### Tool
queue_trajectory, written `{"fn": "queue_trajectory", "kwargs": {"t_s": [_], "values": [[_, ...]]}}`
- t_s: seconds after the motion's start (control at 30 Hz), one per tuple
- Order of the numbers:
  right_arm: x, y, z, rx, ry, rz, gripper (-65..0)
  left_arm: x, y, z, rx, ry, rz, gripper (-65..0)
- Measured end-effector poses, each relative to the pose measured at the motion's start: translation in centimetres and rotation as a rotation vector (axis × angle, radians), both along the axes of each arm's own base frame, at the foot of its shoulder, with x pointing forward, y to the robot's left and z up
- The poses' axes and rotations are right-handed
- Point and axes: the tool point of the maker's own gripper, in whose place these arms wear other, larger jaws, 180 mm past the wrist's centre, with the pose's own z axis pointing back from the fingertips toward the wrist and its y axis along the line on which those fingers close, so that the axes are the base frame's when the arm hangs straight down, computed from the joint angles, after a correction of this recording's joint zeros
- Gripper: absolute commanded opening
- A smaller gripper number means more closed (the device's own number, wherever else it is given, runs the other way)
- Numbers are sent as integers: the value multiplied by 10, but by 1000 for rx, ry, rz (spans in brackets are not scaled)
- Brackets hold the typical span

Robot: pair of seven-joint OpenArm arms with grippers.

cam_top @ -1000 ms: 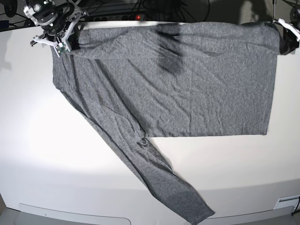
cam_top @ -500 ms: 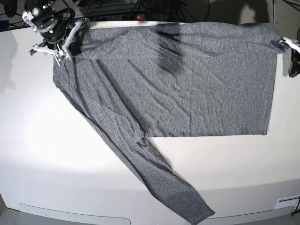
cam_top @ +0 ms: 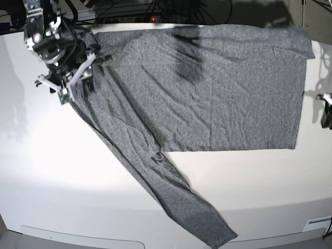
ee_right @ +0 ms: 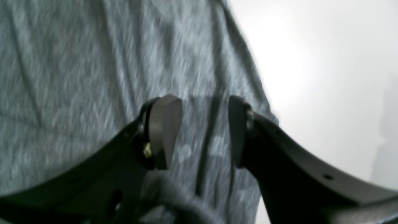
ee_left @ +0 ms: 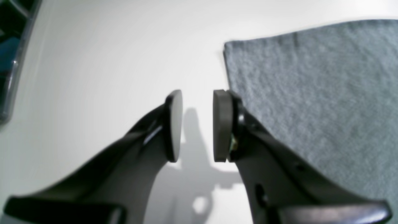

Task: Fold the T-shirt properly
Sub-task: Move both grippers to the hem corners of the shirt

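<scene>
Right gripper (ee_right: pixel 203 130): we see its jaws apart, with nothing between them, over the shirt edge at the upper left of the base view.
Left gripper (ee_left: pixel 197 126): jaws apart and empty, above bare table just beside the shirt corner, at the right border of the base view.
T-shirt (cam_top: pixel 207 88): it lies flat across the upper part of the table, one long sleeve (cam_top: pixel 171 192) running down to the lower middle.
Reason, we judge: both grippers let go so the cloth rests flat before a next fold.
Table (cam_top: pixel 62 171): white, bare around the cloth.
Cables (cam_top: pixel 150 8): dark, behind the top edge.
Obstacles: we see none near the sleeve.
</scene>
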Motion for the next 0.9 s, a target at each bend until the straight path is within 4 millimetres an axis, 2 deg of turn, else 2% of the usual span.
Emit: {"fn": "queue_trajectory", "kwargs": {"t_s": [0.1,0.2,0.27,0.33,0.47,0.53,0.63,0.8,0.9], "values": [[27,3,15,-10,-3,40,-365,21,-2,-18,-65,54,9,-485],[48,13,32,67,-42,54,-365,43,-11,-37,-125,108,11,-485],[52,15,28,102,-33,55,-365,55,-16,-48,-146,150,9,-485],[56,4,14,93,7,21,-365,68,-18,-55,-124,181,-4,-486],[65,-13,-6,98,55,-37,-365,94,-18,-54,-75,159,-29,-486],[64,-17,-14,99,84,-51,-365,96,-20,-61,-53,168,-46,-486],[64,-17,-16,94,104,-43,-365,83,-25,-84,-39,222,-70,-486],[87,-17,4,90,50,-37,-365,81,-28,-88,-37,233,-79,-486],[90,-17,7,89,44,-37,-365,82,-28,-87,-64,224,-60,-486]]}}
